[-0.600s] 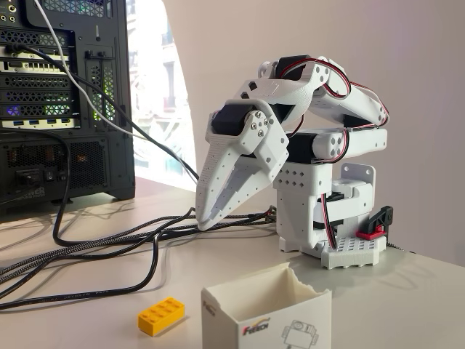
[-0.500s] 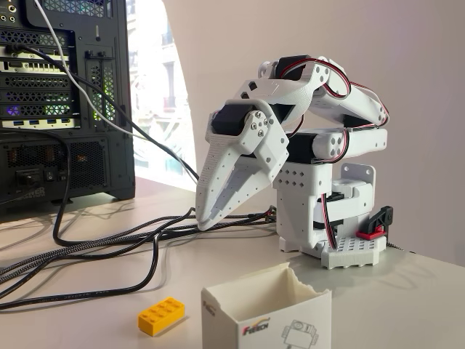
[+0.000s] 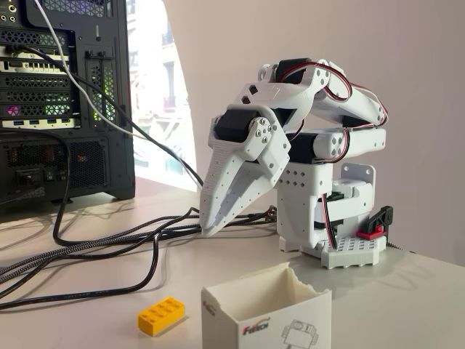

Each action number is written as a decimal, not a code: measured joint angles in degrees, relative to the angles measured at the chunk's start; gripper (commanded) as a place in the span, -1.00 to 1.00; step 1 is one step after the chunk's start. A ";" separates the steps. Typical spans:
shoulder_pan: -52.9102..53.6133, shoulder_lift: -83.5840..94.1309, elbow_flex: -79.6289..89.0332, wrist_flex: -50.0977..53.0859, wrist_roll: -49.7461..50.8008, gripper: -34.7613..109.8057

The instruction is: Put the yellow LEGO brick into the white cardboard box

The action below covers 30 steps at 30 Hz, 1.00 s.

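A: Status. The end effector (image 3: 212,230) hangs tip-down above the cables (image 3: 109,243), fingers drawn together to a point, nothing between them. Well apart from both task items.

B: Brick location?

A: The yellow LEGO brick (image 3: 161,315) lies flat on the table (image 3: 87,320), studs up, just left of the white cardboard box (image 3: 266,313) in the fixed view. A small gap separates them; not touching.

B: Handling estimate?

A: Judged: light, rigid, hard plastic, smooth side walls, so somewhat slippery under smooth pads. Not fragile. Best hold is across the narrow width, pads on the two long flat sides, near the middle so it doesn't pivot.

B: Avoid the studs?

A: Yes, uneven contact there. Also note: the box is thin card with a torn rim, open top. It looks light enough to slide or dent if bumped. Release from above the opening, not against the wall.
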 measured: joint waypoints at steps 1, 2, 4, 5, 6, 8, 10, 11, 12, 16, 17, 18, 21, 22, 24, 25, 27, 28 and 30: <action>0.00 0.09 0.00 0.70 0.18 -0.65; 0.00 0.09 -0.18 1.41 0.53 -0.65; 0.35 -0.53 -1.76 2.55 0.88 -0.65; 0.35 -0.44 -2.55 2.99 1.05 -0.65; 0.35 -0.79 -3.52 3.34 1.14 -0.65; 0.97 -2.46 -5.36 3.69 0.88 -0.65; 1.05 -4.57 -7.38 3.69 0.88 -0.65; 0.79 -6.06 -8.53 3.69 1.05 -0.65; 0.79 -7.56 -9.67 3.69 1.23 -0.65; 0.97 -14.94 -14.50 3.08 3.96 -0.65; 0.97 -16.70 -15.82 2.64 5.36 -0.65; 0.88 -18.54 -16.96 2.37 6.94 -0.65; 1.32 -24.35 -20.21 0.97 13.27 -0.65; 1.76 -26.37 -21.18 0.53 15.82 -0.65; 2.20 -30.32 -23.03 -0.44 21.36 -0.64; 2.46 -32.43 -23.82 -0.70 24.35 -0.64; 2.81 -36.39 -24.96 -1.93 29.97 -0.61; 2.90 -37.97 -25.22 -2.37 32.52 -0.56; 2.99 -40.87 -25.58 -2.99 36.83 -0.45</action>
